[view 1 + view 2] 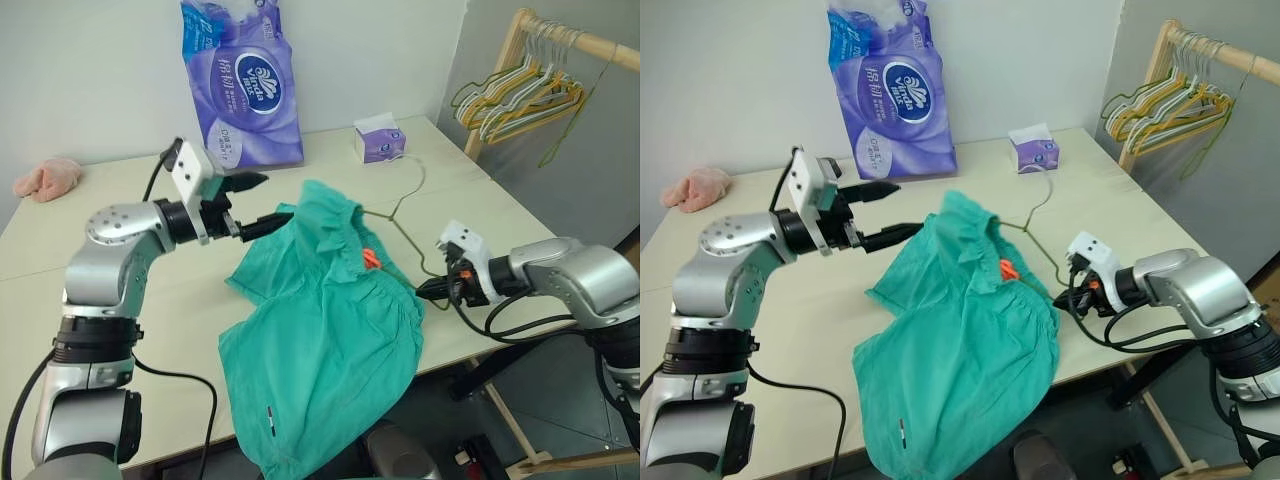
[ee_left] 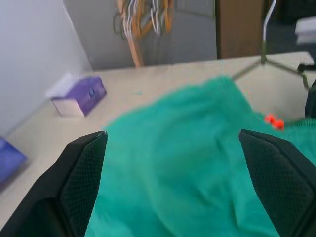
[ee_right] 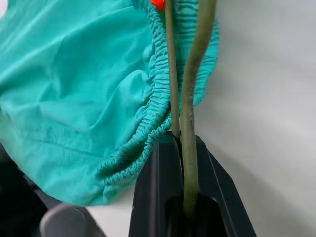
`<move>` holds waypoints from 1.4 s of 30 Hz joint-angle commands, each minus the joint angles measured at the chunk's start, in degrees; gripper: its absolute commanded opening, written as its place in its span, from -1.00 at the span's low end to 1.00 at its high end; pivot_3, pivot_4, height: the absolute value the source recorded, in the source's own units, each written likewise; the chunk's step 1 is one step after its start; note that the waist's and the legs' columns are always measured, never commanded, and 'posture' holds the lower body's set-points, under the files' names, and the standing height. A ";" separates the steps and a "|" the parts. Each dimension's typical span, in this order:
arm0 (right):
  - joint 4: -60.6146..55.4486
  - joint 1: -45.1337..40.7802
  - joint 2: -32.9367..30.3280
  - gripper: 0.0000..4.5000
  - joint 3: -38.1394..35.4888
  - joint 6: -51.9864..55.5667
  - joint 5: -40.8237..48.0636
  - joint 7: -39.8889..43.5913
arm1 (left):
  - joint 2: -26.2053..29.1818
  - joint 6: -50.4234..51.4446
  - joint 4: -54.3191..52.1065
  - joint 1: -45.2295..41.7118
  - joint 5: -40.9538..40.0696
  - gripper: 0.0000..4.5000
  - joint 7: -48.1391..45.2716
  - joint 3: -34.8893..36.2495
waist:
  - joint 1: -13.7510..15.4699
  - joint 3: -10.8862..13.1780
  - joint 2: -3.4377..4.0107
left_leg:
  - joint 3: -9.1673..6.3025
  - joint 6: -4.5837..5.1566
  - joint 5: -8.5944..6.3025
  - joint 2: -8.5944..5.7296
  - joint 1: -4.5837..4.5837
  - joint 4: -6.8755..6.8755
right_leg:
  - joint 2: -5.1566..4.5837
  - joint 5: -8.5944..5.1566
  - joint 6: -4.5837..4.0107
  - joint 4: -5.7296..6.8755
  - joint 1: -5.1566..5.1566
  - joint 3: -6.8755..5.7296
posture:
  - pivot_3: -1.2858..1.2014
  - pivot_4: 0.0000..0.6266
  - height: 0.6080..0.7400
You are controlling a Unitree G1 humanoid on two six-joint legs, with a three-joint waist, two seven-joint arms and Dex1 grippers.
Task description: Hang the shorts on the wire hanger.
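Shorts (image 1: 330, 320) draped over wire hanger (image 1: 405, 215) on the table (image 1: 120, 215), right gripper (image 1: 432, 288) clamped on the wire.

Right gripper's fingers are pressed together on the hanger's lower corner, two strands of wire running between them at the table's right edge; gathered waistband and orange tie (image 1: 371, 259) lie just beside. Left gripper (image 1: 262, 203) held above the table with fingers spread wide, nothing in them, the lower tip at the raised upper edge of the shorts. One leg of the shorts hangs off the front edge. Hanger hook points toward a small purple tissue box (image 1: 379, 139). Large purple tissue pack (image 1: 243, 85) stands at the wall; pink cloth lump (image 1: 48, 178) at far left. Wooden rail (image 1: 560, 40) at right carries a bunch of yellow and pale hangers (image 1: 520, 95). Most of the hanger's triangle is hidden under the fabric.
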 commanded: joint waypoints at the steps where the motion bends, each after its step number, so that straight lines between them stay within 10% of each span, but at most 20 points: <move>1: -1.99 -3.04 0.06 -1.00 1.30 -3.97 -2.53 2.12 | 2.26 -2.27 0.81 -2.26 0.98 0.99 -4.95 -1.70 | -0.06 0.00 0.00 | 0.00 -0.01 0.00 0.00 0.00 0.00 | -0.01 0.10 -0.17 0.01 0.00 0.00 | -0.26 -0.85 1.00; 27: -6.64 -2.17 -0.89 -1.00 3.39 -17.34 -12.84 8.85 | 2.81 -19.82 8.82 -1.19 13.56 0.99 -19.40 -14.20 | -1.41 -0.01 0.00 | -0.08 -0.01 0.00 -0.03 0.01 0.03 | -0.07 0.11 -0.20 0.04 -0.01 -0.07 | -0.28 -0.89 1.00; 42: -7.41 -2.44 0.37 -1.00 3.46 -21.84 -14.93 10.53 | 1.90 -17.62 5.77 1.80 12.90 -0.88 -19.40 -13.99 | -1.44 -0.05 0.02 | -0.09 -0.01 0.01 -0.03 0.01 0.04 | -0.08 0.12 -0.21 0.06 -0.01 -0.08 | -0.28 -0.91 1.00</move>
